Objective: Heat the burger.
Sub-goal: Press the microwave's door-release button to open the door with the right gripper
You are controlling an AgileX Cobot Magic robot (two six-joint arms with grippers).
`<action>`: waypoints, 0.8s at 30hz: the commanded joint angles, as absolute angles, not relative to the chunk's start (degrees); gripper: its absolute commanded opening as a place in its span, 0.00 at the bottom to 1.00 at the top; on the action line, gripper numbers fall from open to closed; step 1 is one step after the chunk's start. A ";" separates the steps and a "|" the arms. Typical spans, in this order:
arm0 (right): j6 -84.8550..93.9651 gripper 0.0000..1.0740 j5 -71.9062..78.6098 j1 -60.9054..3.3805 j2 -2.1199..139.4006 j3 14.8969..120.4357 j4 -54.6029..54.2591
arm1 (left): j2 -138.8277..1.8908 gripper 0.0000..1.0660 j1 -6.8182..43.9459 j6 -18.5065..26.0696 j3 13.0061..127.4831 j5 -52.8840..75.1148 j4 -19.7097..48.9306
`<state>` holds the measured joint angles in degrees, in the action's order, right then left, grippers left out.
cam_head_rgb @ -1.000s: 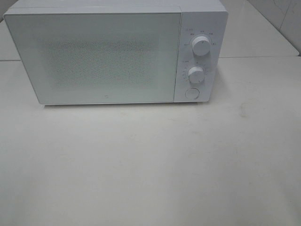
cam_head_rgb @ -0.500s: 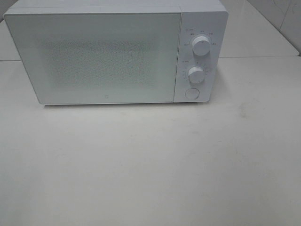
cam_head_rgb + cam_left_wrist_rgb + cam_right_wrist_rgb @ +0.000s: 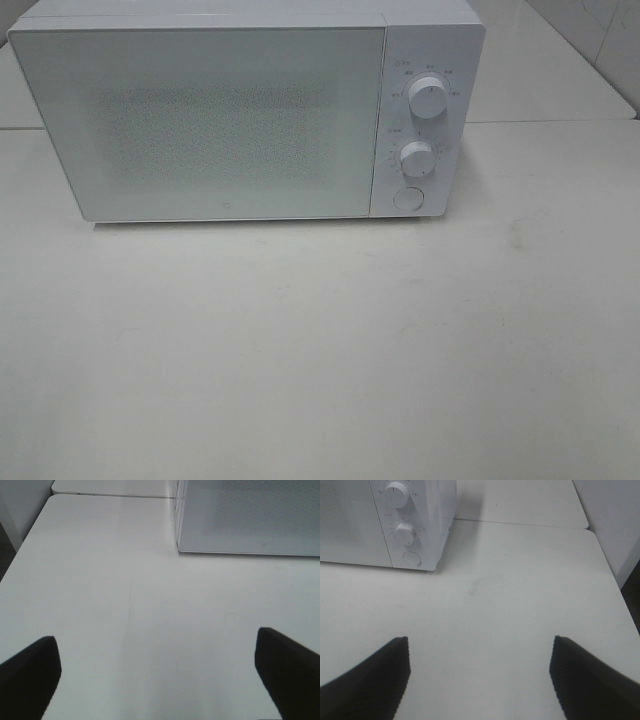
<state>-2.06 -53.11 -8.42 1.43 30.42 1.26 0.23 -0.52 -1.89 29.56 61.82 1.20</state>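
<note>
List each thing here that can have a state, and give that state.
Microwave door: shut.
Upper knob: setting too small to read.
Lower knob: setting too small to read.
Left tool: open, holding nothing.
Right tool: open, holding nothing.

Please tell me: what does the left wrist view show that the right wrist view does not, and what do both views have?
Only the left wrist view shows the left gripper, open and empty, and the left lower corner of the microwave door.

Only the right wrist view shows the right gripper, open and empty. It also shows the control panel with the upper knob, the lower knob and the round button.

Both views show the white table and some part of the door. Neither shows the burger.
</note>
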 commanded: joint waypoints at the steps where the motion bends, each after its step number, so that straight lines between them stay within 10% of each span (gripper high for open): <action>1: -2.01 0.71 -53.63 -8.02 -0.86 30.14 1.83 | 1.20 0.92 -0.74 -1.72 29.56 61.54 1.20; 24: -2.41 0.70 -49.68 -8.02 3.32 30.37 1.72 | 1.20 0.92 -0.74 -1.72 29.56 61.54 1.09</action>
<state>-2.18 -53.74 -8.42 1.32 29.91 1.32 0.23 -0.52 -1.89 29.56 61.82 1.20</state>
